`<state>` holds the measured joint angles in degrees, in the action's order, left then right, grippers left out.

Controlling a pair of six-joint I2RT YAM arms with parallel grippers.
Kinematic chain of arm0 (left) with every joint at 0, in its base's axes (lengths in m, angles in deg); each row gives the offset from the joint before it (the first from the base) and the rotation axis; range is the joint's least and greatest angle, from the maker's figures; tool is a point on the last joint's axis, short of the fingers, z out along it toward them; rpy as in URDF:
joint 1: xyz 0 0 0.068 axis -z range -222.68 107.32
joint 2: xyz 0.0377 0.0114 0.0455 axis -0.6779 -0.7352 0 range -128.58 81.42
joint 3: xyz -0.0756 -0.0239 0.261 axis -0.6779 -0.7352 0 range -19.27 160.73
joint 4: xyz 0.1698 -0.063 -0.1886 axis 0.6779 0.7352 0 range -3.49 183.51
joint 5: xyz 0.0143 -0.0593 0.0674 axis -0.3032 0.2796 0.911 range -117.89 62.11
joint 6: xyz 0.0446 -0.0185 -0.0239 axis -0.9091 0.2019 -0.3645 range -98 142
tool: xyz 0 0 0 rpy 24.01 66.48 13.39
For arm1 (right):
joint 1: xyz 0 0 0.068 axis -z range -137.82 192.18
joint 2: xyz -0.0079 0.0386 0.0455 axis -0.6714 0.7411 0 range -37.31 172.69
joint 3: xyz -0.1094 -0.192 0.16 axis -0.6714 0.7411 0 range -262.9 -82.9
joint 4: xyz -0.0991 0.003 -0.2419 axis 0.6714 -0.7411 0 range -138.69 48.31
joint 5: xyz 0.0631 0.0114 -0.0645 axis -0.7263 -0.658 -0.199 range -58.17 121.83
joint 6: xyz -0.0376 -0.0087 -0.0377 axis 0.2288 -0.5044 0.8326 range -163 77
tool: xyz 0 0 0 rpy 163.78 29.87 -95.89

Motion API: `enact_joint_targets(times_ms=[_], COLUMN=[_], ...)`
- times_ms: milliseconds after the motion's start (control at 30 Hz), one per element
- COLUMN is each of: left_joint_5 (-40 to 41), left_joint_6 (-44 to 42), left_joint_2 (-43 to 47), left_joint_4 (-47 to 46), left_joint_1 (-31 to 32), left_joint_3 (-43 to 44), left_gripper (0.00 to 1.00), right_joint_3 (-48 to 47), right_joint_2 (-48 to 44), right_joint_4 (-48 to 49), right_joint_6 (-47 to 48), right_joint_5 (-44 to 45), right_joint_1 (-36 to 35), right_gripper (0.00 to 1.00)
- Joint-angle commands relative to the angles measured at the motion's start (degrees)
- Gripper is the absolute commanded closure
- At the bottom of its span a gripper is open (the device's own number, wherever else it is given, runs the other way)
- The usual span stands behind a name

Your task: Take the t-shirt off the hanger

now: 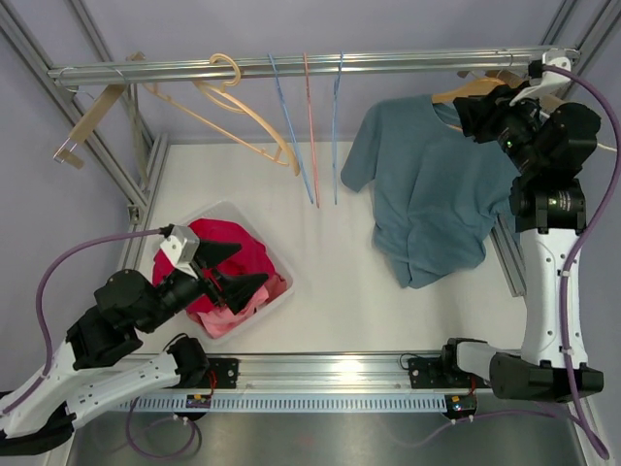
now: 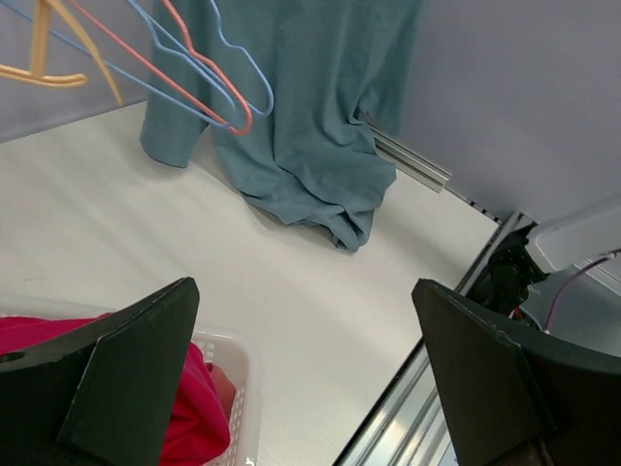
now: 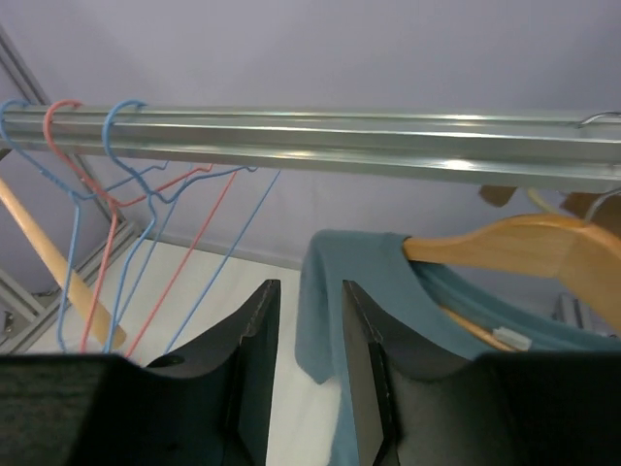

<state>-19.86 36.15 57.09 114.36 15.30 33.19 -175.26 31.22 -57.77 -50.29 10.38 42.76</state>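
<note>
Two grippers, one hung t-shirt.
Top view: the soft teal t-shirt [image 1: 432, 189] drapes from a wooden hanger [image 1: 475, 89] at 2 o'clock, with the right gripper [image 1: 490, 115] at its shoulder. Left wrist: the left gripper [image 2: 310, 369] is spread wide and empty above a white basket [image 2: 228, 354]. Right wrist: black fingers [image 3: 254, 359] are narrowly apart, with fabric showing in the gap.

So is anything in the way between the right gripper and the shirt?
No, nothing I can see. The right gripper is right at the shirt, at its shoulder beside the wooden hanger, with blue cloth showing inside its narrow opening.
</note>
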Motion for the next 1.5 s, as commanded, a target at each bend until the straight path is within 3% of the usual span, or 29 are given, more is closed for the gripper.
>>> enact_joint_targets(times_ms=[0,100,167,300,367,567,667,1100,1300,1467], left_joint_5=[-7.67,-11.89,-13.39,-15.59,-15.50,-13.31,-13.22,-9.71,-8.38,-8.30], left_joint_6=[-1.93,-2.02,-1.85,-2.46,-2.38,-2.90,-3.08,-3.43,-3.61,-3.69], left_joint_2=[-0.09,-0.18,-0.18,0.69,1.65,4.03,3.60,1.84,1.40,0.96], left_joint_4=[-3.07,-3.77,-4.30,-4.83,-4.83,-4.83,-4.74,-4.65,-4.39,-4.30], left_joint_1=[-0.06,-0.06,-0.06,-0.06,-0.06,0.03,0.12,0.12,0.12,0.12], left_joint_3=[-1.93,-3.95,-4.65,-5.97,-6.15,-6.76,-6.85,-7.20,-7.29,-7.20], left_gripper=[0.01,0.01,0.01,0.01,0.01,0.01,0.01,0.01,0.01,0.01], right_joint_3=[-1.32,-7.12,-11.15,-15.12,-16.71,-28.40,-29.46,-31.92,-32.45,-29.91], right_joint_2=[3.09,6.34,8.36,13.81,15.83,24.45,26.91,32.54,32.98,29.92], right_joint_4=[2.81,-2.28,-5.96,-7.92,-10.36,-23.54,-24.44,-24.45,-24.88,-21.38], right_joint_6=[0.08,0.96,0.53,-1.67,-0.98,5.00,6.32,6.94,10.01,8.88], right_joint_5=[-12.99,-17.29,-21.93,-29.15,-28.74,-28.83,-26.89,-28.73,-27.68,-28.12], right_joint_1=[7.66,14.78,19.60,25.43,26.57,26.75,26.75,25.53,20.97,17.79], right_gripper=[0.61,0.58,0.49,0.39,0.37,0.29,0.24,0.18,0.19,0.27])
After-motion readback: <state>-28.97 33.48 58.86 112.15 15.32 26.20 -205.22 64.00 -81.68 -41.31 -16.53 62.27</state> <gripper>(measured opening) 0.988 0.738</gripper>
